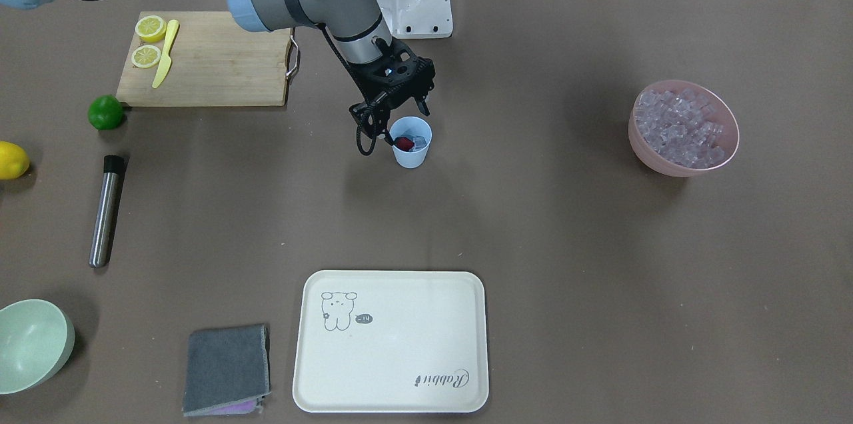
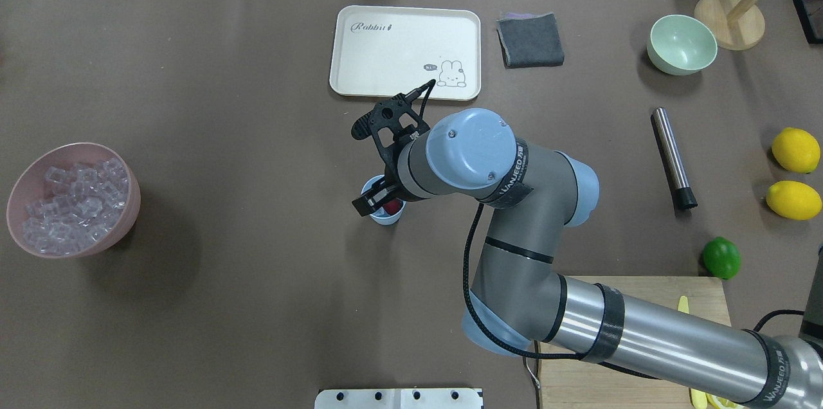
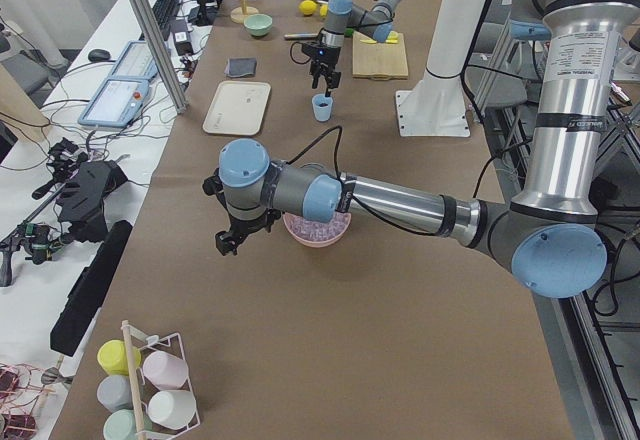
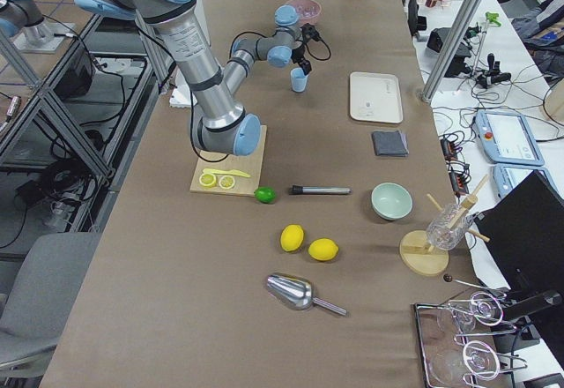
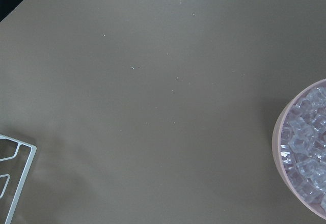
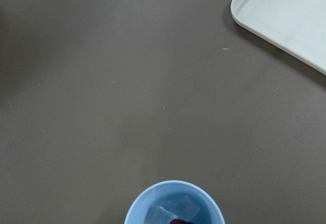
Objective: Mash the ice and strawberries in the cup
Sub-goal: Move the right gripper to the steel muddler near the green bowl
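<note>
You are looking at the front-facing view of a brown tabletop [image 1: 566, 244]. Just above the centre of the frame, a small light-blue tapered plastic cup [image 1: 408, 156] stands upright. Inside it lie a small red strawberry [image 1: 404, 143] and a few clear, faintly lilac ice cubes [image 1: 419, 140].

The right arm's black two-finger end effector [image 1: 406, 122] hangs directly over the cup with its fingers spread apart.

Near the right edge, well apart from the cup, a round pink bowl [image 1: 650, 156] is heaped with more ice cubes. The left arm's end effector [image 3: 229, 244] shows only in the left side view, near that pink bowl. You cannot tell whether its fingers are spread or pressed together.

At the upper left, a rectangular wooden cutting board [image 1: 220, 64] carries two lemon halves [image 1: 150, 29] and a yellow plastic knife [image 1: 164, 54]. A round green lime [image 1: 106, 112] sits just beside the board's lower left corner.

Below it lies a metal cylinder with a black cap [image 1: 106, 211]. A whole yellow lemon [image 1: 12, 160] touches the left edge.

Along the bottom, from left to right, are a pale green bowl [image 1: 30, 344], a folded grey cloth [image 1: 226, 367] and a cream rectangular tray with a rabbit drawing [image 1: 400, 357].
</note>
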`<state>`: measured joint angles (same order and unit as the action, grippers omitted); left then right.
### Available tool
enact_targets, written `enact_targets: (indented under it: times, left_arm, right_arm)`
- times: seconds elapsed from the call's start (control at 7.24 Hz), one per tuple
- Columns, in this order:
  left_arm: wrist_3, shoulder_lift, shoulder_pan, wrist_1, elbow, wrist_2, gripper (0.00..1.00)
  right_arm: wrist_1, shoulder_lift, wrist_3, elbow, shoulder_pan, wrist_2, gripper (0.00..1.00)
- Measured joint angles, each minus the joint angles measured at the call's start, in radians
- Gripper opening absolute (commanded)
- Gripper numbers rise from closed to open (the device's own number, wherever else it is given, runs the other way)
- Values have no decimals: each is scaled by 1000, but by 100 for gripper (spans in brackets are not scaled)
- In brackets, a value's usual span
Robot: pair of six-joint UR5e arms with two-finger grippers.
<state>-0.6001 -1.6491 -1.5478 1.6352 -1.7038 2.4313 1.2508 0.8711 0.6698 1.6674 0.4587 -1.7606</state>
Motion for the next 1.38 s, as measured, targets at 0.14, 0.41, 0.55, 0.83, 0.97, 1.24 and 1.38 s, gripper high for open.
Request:
enact_targets:
  times: [0.14, 0.41, 0.55, 0.83, 0.97, 1.24, 1.38]
  left_arm:
    - [1, -2, 0, 0, -1, 0, 97]
    - [2, -7, 0, 0, -2, 0, 97]
    - [3, -15, 0, 0, -2, 0, 97]
    - [3, -42, 1, -1, -5, -1, 97]
    - [2, -47, 1, 0, -8, 0, 97]
    - [2, -52, 2, 13, -14, 0, 97]
    - [2, -54, 2, 21, -17, 0, 97]
  right_arm:
    - [1, 14, -1, 21, 27, -11, 100]
    - [8, 54, -3, 62, 140, -120, 100]
    - [11, 83, -3, 77, 209, -177, 100]
    - [21, 167, -1, 93, 321, -231, 100]
    - [50, 203, -2, 96, 390, -274, 100]
    - [140, 274, -1, 118, 503, -339, 100]
    - [179, 305, 3, 127, 530, -346, 100]
